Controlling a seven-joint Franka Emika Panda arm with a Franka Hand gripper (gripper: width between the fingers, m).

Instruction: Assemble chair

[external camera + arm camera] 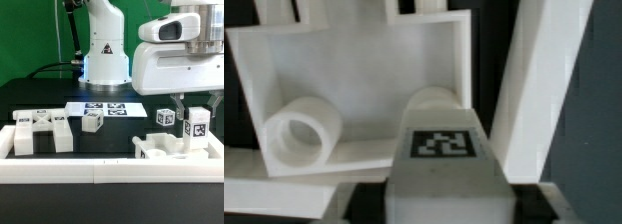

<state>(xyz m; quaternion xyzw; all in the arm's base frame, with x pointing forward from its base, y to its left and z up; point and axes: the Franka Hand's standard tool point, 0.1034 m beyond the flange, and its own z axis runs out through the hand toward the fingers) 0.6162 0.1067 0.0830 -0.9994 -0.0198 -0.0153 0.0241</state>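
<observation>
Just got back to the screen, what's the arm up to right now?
The arm's gripper is shut on a tagged white chair part at the exterior view's right, over a corner of the seat piece with the round hole. Whether it is lifted yet is unclear. Other chair parts lie loose toward the exterior view's left.

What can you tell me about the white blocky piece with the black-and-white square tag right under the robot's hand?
The white chunky plastic-looking block is a chair part with a flat end and a square black-and-white tag on a flat face. It stands upright at the exterior view's right, beside a similar tagged white block and over the right-hand corner of a white boxy chair part. The jaws reach down from above and are shut on its sides. Its foot is hidden.
</observation>
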